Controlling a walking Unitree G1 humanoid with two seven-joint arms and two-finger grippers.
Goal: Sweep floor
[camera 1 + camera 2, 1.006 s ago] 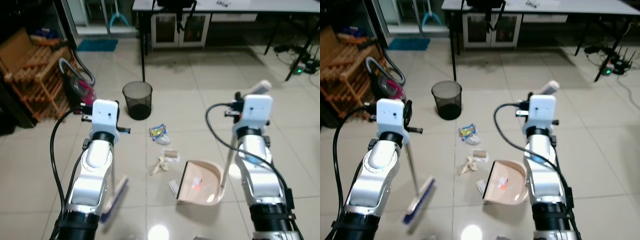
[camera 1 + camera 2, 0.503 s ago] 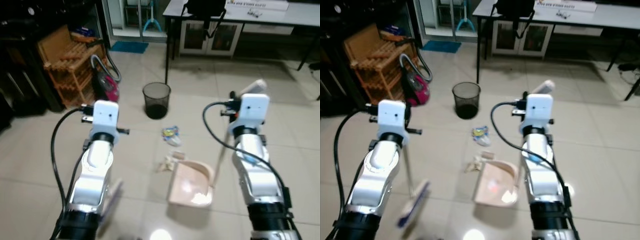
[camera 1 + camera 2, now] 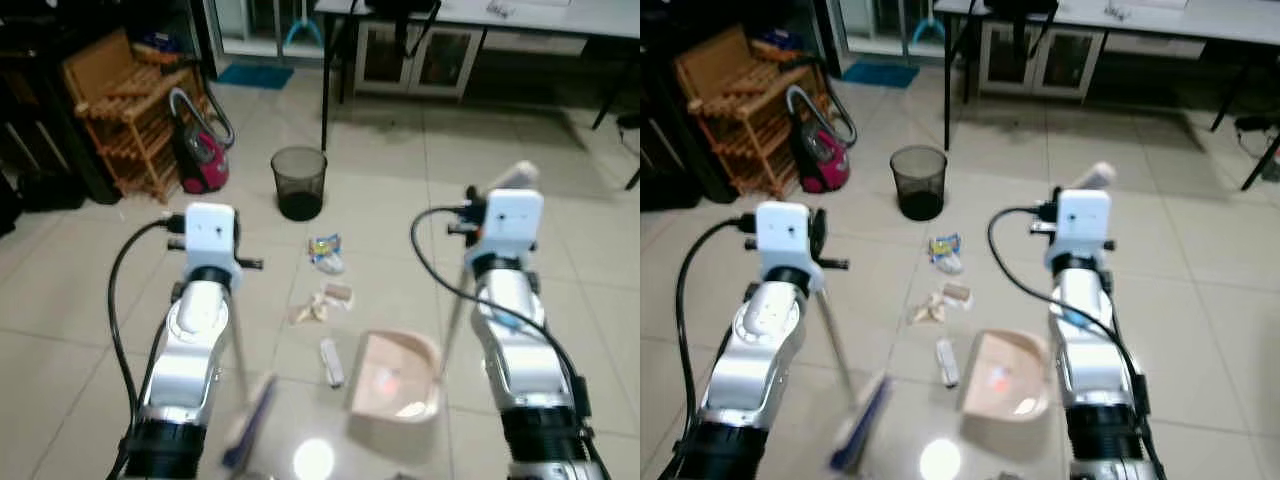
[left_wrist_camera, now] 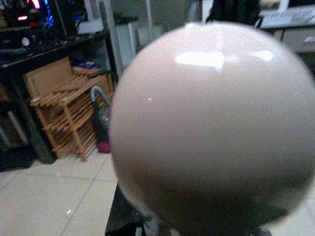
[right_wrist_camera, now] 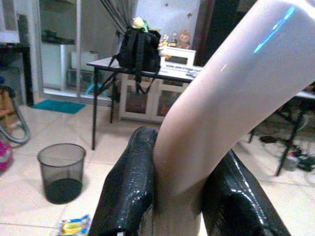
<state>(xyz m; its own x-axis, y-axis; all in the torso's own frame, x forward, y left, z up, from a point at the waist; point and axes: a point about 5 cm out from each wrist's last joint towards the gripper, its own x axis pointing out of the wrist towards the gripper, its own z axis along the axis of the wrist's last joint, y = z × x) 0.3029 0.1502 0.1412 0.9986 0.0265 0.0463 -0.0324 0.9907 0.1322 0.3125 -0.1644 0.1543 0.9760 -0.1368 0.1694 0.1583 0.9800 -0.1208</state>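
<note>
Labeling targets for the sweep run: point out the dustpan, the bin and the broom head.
dustpan (image 3: 395, 375), left eye view, on the pink inner pan.
bin (image 3: 298, 180), left eye view, on the dark mesh wall.
broom head (image 3: 862, 425), right eye view, on the blurred blue bristles.

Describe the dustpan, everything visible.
The dustpan is pale beige, plastic-looking, a scoop with raised curved walls held just above the tiled floor. Its long pale handle rises upright to the right gripper, shut around it. The mouth faces scattered litter; a small white piece lies just beside it.
</note>
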